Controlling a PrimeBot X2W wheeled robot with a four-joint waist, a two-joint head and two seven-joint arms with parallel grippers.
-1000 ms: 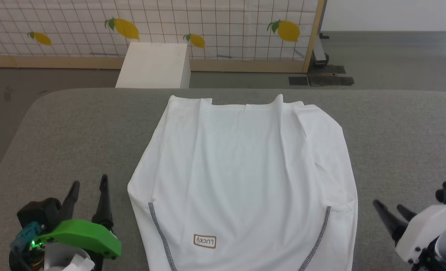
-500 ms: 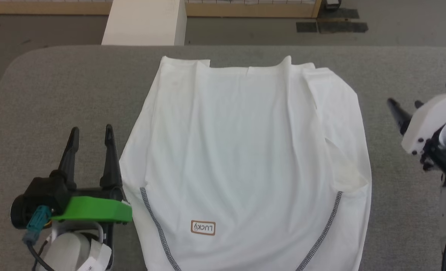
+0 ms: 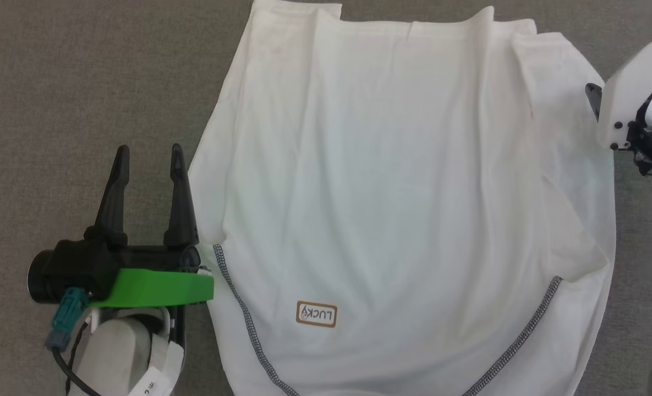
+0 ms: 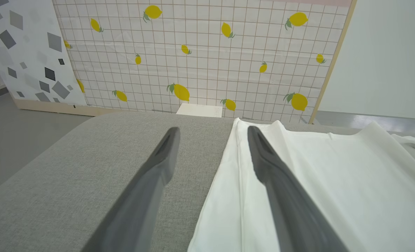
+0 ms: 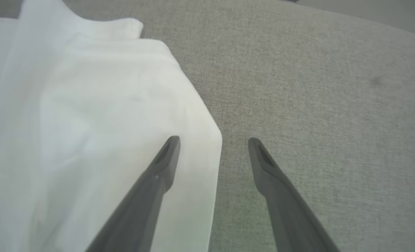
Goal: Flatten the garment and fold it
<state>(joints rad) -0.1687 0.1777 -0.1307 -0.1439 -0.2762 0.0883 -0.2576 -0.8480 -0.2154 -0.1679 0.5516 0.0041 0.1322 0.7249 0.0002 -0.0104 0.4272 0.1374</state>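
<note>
Head view: T-shirt [image 3: 403, 181] spread on grey pad [image 3: 83, 82], tan label [image 3: 316, 314] at near end; left gripper [image 3: 149, 157] just beside it, jaws apart.
Left wrist view: T-shirt reaching close to grey pad's far edge.
Right wrist view: right gripper [image 5: 212, 140] spread wide, straddling T-shirt's side edge.

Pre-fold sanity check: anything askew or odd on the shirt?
Not fully flat. The garment has a flap, likely a sleeve, doubled over its body on the robot's right side, and its far hem is stepped and rucked. No damage visible.
</note>
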